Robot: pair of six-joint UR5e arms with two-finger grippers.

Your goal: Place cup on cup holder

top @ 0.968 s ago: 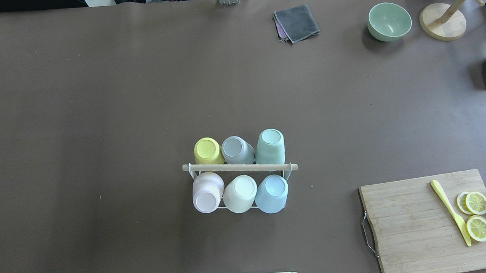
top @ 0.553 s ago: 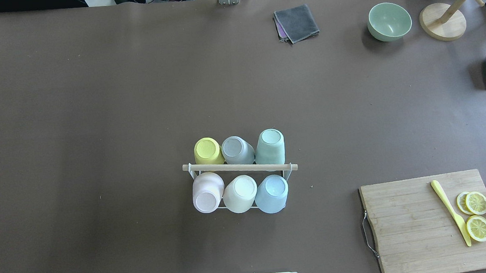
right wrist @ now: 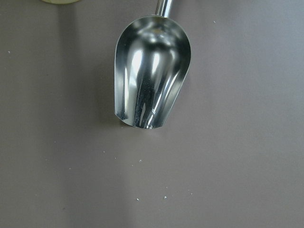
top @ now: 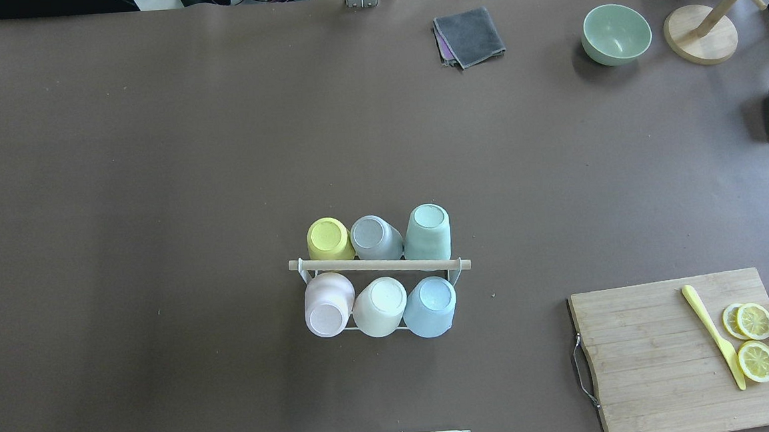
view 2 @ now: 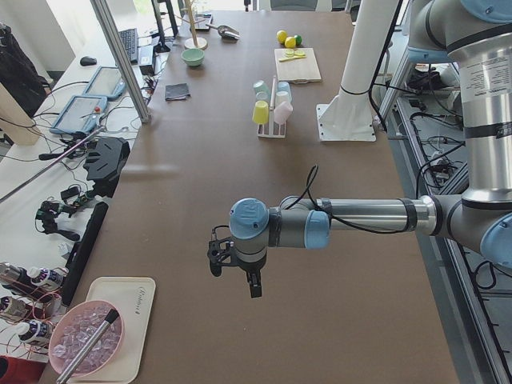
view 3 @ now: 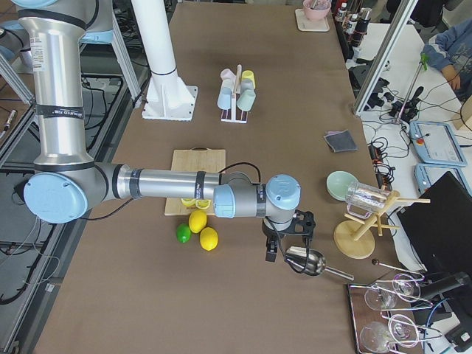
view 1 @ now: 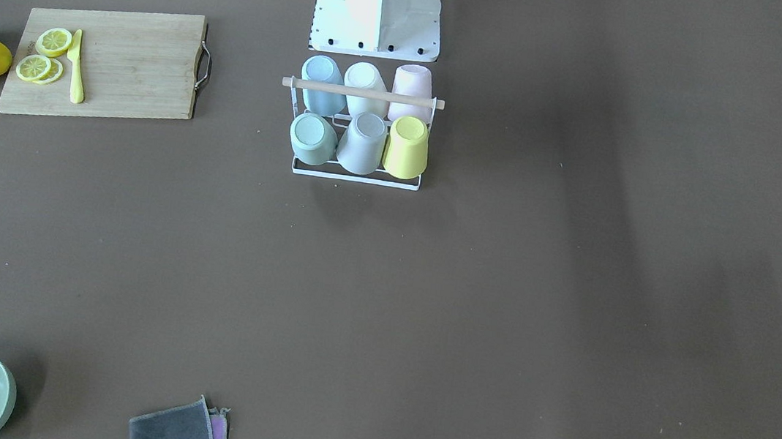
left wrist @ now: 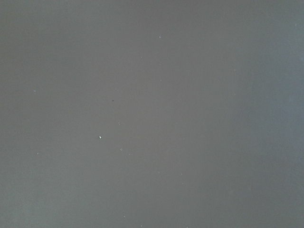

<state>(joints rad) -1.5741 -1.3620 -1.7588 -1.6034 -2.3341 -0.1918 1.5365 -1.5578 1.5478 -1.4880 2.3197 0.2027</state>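
A wide brown table [top: 154, 156] fills every view, its long middle stretch lying open between the robot's base and the far edge, with things gathered at the ends and corners; the left arm [view 2: 360, 216] reaches out low over the table's left end, and the right arm [view 3: 162, 184] stretches over the right end; a wooden cutting board [top: 654, 360] sits at the near right edge, bearing a small mark too small to read beside lemon slices [top: 756, 340] and a yellow knife [top: 712, 336]; the cup holder [top: 379, 265] stands near the middle, just in front of the base and well apart from both arms, its wooden rod running across the top; a yellow cup [top: 329, 239], grey cup [top: 375, 237] and green cup [top: 428, 232] sit upturned on its far row, and a pink cup [top: 328, 304], cream cup [top: 380, 306] and blue cup [top: 430, 306] on its near row; a green bowl [top: 616, 33] and a folded grey cloth [top: 470, 36] lie along the far edge; the left gripper [view 2: 235, 280] hangs over bare table, touching nothing that shows, and it stands wide open; the right gripper [view 3: 287, 247] hovers just above a metal scoop [right wrist: 152, 71], and it stands wide open too.
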